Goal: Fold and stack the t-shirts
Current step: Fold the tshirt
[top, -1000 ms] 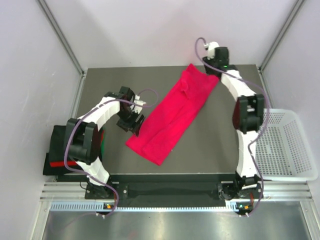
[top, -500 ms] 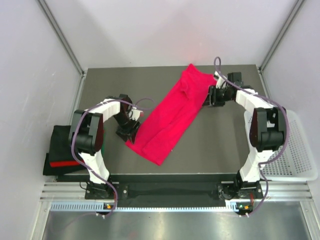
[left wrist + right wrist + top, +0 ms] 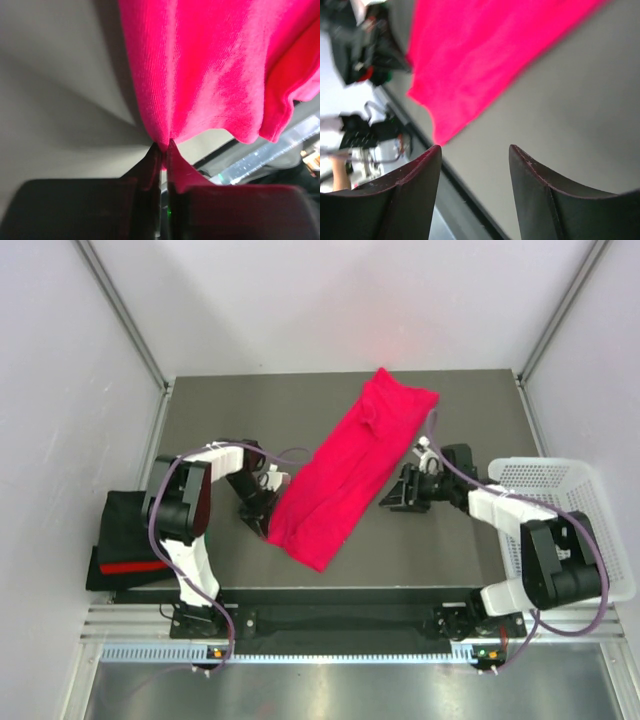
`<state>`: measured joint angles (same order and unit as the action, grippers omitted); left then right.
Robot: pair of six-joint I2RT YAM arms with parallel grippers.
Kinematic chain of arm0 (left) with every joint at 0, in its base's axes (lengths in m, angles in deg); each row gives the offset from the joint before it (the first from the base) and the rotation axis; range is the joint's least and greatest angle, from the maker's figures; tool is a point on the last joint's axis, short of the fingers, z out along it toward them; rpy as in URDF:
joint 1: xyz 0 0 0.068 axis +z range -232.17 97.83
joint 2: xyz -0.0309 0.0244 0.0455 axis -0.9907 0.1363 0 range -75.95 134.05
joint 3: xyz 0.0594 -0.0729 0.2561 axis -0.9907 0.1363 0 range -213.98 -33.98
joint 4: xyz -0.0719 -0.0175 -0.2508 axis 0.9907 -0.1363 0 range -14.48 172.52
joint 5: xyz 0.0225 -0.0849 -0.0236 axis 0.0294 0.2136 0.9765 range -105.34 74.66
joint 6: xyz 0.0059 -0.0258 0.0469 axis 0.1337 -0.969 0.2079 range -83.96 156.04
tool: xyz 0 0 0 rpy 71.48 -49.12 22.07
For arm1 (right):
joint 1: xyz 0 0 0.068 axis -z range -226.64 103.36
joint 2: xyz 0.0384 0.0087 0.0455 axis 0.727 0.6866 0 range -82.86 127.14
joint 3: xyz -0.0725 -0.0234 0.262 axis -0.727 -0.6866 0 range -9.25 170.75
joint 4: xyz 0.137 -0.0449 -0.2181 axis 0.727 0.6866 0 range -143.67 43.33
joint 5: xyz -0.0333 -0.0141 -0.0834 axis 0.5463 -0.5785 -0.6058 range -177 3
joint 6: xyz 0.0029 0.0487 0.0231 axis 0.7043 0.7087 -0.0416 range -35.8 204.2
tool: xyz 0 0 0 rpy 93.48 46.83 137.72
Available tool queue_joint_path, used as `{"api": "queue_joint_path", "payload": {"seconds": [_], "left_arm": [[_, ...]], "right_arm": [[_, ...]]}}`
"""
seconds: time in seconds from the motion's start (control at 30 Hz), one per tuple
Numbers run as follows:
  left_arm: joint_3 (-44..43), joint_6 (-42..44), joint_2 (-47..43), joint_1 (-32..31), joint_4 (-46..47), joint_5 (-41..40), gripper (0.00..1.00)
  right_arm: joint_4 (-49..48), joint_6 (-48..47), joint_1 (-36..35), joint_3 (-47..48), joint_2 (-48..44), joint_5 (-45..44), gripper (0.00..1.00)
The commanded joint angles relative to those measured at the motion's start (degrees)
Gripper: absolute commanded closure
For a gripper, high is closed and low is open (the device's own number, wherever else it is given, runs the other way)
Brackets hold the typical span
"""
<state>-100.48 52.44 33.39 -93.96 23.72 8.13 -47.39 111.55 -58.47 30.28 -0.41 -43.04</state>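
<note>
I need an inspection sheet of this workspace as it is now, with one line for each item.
Surface: dark table, flat.
Job's things: magenta shirt, folded lengthwise, lies diagonally; pile of folded shirts sits beside the table's left edge.
Clutter: white mesh basket at the right edge.
Grippers: left gripper shut on the shirt's near-left edge; right gripper open, holding nothing, beside the shirt.
Cables: purple cables run along both arms.
Surroundings: white walls, metal frame posts.

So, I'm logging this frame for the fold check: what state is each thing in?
magenta t-shirt, folded lengthwise, lying diagonally, near-left edge pinched.
left gripper, shut on that edge.
right gripper, open, off the cloth.
folded pile, stacked, black on top.
white basket, upright.
</note>
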Motion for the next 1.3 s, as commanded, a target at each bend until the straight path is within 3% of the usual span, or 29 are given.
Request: {"api": "queue_joint_path", "payload": {"seconds": [0.0,0.13,0.33,0.63,1.1,1.27], "left_arm": [[1.9,1.3,2.9,-0.5,2.1,1.4,1.00],[2.9,1.2,2.6,-1.0,1.9,1.1,1.00],[2.0,-1.9,-2.1,-0.8,4.5,-5.7,1.00],[2.3,-1.6,-4.2,-1.1,2.3,-3.4,1.00],[2.3,-1.5,-4.7,-1.1,2.8,-2.5,1.00],[2.6,-1.1,-5.5,-1.1,2.6,-2.8,1.00]], "right_arm": [[-9.4,8.6,-5.2,-2.8,-3.5,0.1,0.43],[-9.8,11.1,-8.8,-3.9,-1.0,-0.8,0.43],[-13.4,15.8,-17.3,-4.5,5.1,-2.0,0.43],[-12.2,23.0,-32.1,0.2,13.2,-2.7,0.47],[-5.9,21.6,-35.7,5.4,19.0,-6.4,0.51],[-4.0,21.3,-36.0,5.7,21.0,-7.7,0.59]]}}
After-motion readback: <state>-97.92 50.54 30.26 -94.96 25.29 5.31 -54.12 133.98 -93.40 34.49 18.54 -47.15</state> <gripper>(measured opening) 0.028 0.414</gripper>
